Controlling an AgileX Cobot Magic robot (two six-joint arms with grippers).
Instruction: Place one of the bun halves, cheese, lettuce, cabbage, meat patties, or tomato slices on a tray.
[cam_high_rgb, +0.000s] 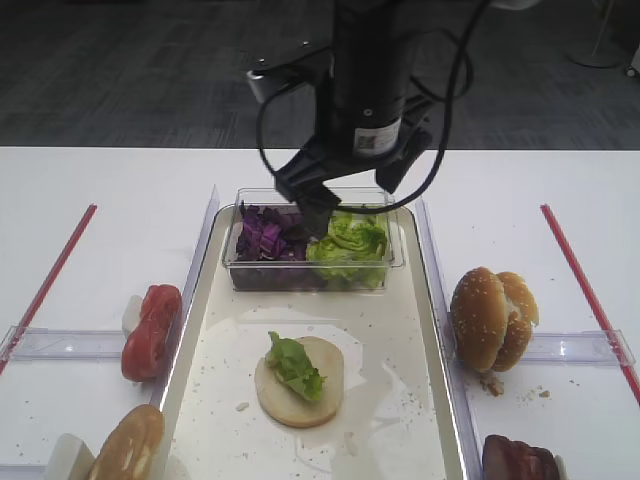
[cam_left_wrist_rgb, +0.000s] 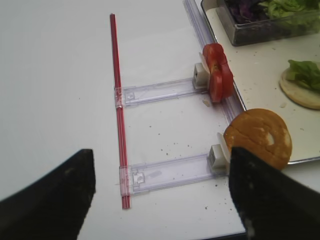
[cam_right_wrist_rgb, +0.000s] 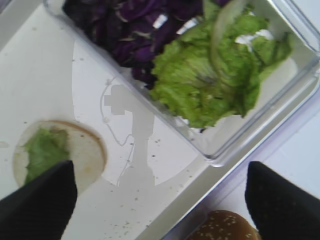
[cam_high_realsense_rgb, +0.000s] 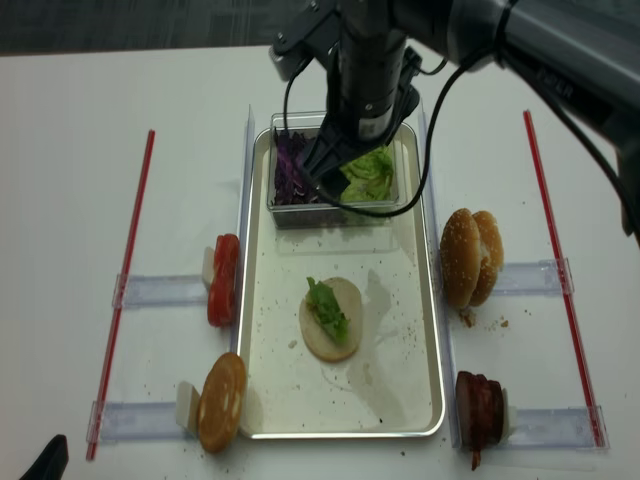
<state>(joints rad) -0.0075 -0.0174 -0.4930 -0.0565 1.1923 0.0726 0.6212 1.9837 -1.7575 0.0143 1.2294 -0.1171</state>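
On the arm (cam_high_rgb: 372, 90), an unreadable label (cam_high_rgb: 377, 137).

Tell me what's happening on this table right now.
A two-armed robot is building a burger on the tray. A pale bun round already lies on it with a piece of lettuce on top. The right hand hangs open and empty over the clear tub of purple cabbage and green leaves. The left hand is open too, off to the side at the front left, holding nothing.
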